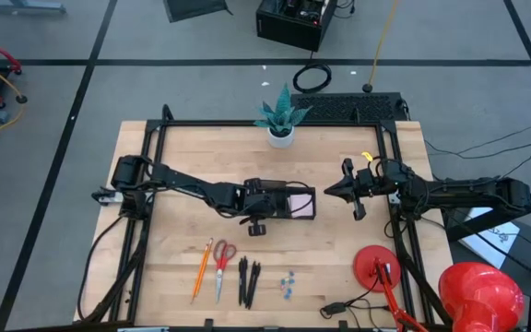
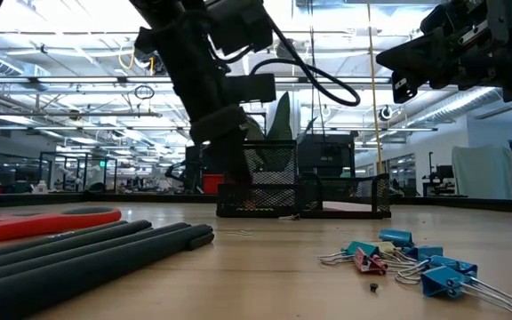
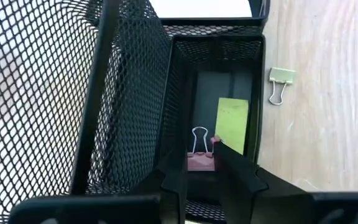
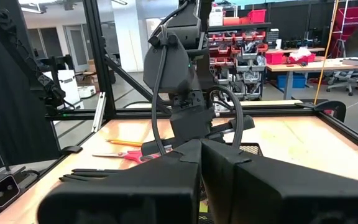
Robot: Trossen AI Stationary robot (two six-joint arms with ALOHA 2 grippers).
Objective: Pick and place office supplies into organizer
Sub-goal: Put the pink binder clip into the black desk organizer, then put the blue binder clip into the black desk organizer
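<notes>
The organizer (image 1: 295,192), a black mesh tray, stands at mid-table with a pink sticky-note pad (image 1: 300,205) in it. My left gripper (image 3: 201,171) reaches down into one of its narrow compartments (image 3: 225,93), part open at a small pink binder clip (image 3: 201,160). A yellow-green flat piece (image 3: 232,124) lies on that compartment's floor. The pencil (image 1: 201,267), scissors (image 1: 222,267), pens (image 1: 247,281) and blue clips (image 1: 289,286) lie near the front edge. My right gripper (image 1: 335,191) hovers shut, right of the organizer, holding nothing. My left gripper holds its two fingertips part open at the pink clip's body (image 3: 202,163), coming steeply from above and from the table's left. The clip's wire loop (image 3: 199,137) sticks out ahead of the fingers. The clip is inside the compartment; whether it touches the floor I cannot tell.
A yellow-green binder clip (image 3: 280,81) lies on the wood just outside the organizer. A white plant pot (image 1: 281,136) stands at the far edge. A red round-based object (image 1: 379,267) and cables sit at the front right. Bare wood lies between the organizer and the front row of supplies.
</notes>
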